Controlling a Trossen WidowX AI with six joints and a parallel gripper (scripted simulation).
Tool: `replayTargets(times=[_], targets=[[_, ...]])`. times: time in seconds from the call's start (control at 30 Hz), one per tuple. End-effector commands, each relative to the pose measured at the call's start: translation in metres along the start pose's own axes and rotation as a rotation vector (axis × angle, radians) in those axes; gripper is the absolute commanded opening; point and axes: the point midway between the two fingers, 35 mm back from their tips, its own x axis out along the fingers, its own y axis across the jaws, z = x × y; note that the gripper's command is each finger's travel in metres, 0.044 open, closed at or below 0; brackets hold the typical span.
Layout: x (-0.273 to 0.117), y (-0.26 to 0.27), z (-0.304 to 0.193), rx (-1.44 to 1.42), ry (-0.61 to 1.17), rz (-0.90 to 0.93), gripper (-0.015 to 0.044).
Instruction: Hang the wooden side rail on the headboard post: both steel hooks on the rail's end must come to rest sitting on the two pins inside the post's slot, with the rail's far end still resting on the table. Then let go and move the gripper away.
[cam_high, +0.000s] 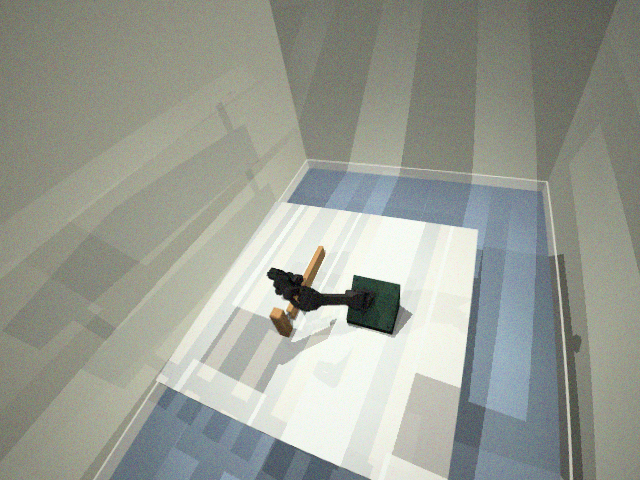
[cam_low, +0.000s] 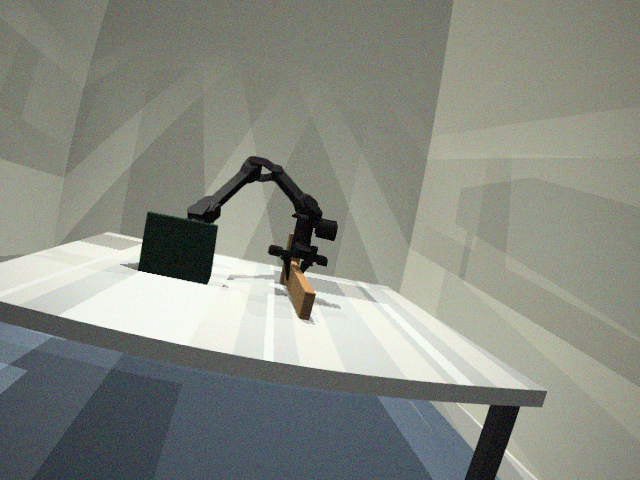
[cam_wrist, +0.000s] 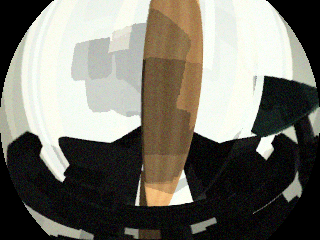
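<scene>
The wooden side rail (cam_high: 314, 266) (cam_low: 300, 293) (cam_wrist: 172, 95) stands on its narrow edge. My gripper (cam_low: 295, 270) (cam_wrist: 160, 127) is shut on it, with a finger on each side. In the exterior view the rail's far end is at or very close to the table top. The upright headboard post (cam_high: 281, 322) (cam_low: 290, 241) stands at the rail's other end. In the top view that end is right beside the post, with a small grey bit of metal between them. The hooks, pins and slot are too small or hidden, so I cannot tell whether the hooks sit on the pins.
A dark green block (cam_high: 379, 304) (cam_low: 178, 248) (cam_wrist: 282, 102) stands on the white table (cam_high: 356, 408) (cam_low: 170, 315) at the arm's base. The black arm (cam_high: 333, 299) (cam_low: 232, 188) arches from there to the rail. Patches of shadow cross the table.
</scene>
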Motion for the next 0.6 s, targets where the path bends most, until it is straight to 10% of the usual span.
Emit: replayTargets(times=[0.0, 0.57], targets=[[-0.0046, 0.0043, -0.0021, -0.015, -0.004, 0.017, 0.0000], [-0.0045, 0.0063, -0.0039, -0.015, -0.004, 0.017, 0.0000]])
